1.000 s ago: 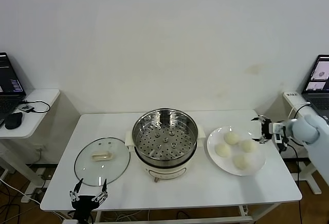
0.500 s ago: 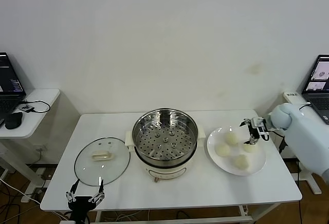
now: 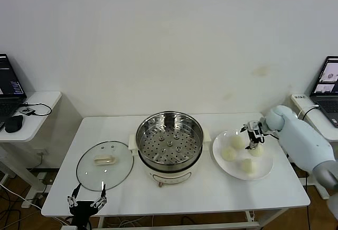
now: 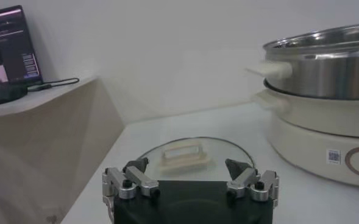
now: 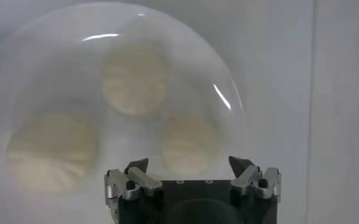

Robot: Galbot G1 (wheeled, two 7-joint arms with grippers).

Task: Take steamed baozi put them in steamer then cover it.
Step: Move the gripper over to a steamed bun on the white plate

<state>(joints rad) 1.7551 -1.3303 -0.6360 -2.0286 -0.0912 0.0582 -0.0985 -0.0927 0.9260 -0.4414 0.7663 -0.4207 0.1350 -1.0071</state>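
Four cream-white baozi lie on a white plate (image 3: 233, 170) to the right of the steamer (image 3: 169, 139); the nearest to my gripper is one (image 3: 256, 150) at the plate's right. The steamer is open, its perforated tray bare. My right gripper (image 3: 253, 134) is open and hovers over the far right part of the plate. In the right wrist view the gripper (image 5: 188, 164) is open, with one baozi (image 5: 189, 145) between its jaws below and two more beyond. The glass cover (image 3: 104, 164) lies flat to the left of the steamer. My left gripper (image 3: 84, 202) is open at the table's front left edge, short of the cover (image 4: 191, 155).
A side table (image 3: 37, 108) with a laptop and a mouse stands at the left. Another laptop (image 3: 327, 82) stands on a stand at the right. The steamer's white base (image 4: 325, 140) rises to one side of the left gripper.
My right arm has swung in from the table's right edge to above the plate of baozi. The left gripper has barely shifted.
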